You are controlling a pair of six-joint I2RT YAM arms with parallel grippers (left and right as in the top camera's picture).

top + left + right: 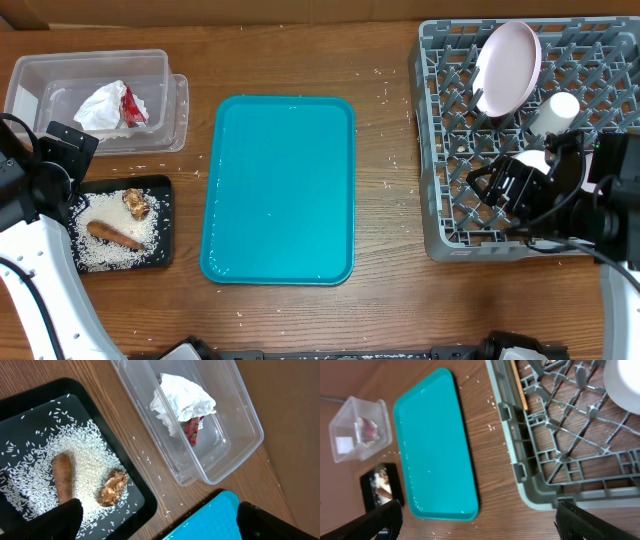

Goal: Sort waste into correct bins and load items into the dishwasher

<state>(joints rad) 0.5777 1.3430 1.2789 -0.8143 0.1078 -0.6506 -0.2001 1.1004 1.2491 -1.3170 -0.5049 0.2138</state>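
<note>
Pink plate [507, 68] stands tilted on edge among the prongs of the grey plastic rack [450, 150], with a white cup [556, 110] just beside it (partly hidden by the right arm). Teal tray [280, 190] lies flat mid-table, glossy and round-cornered. Left gripper [160, 522] is spread wide above the rice-strewn black tray [20, 407]. Right gripper [480, 520] is spread wide too, at the rack's edge.

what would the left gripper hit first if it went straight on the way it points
Most likely the bare wooden table between the black tray and the teal tray; the left gripper is open and nothing lies nearer, though depth is hard to judge.
</note>
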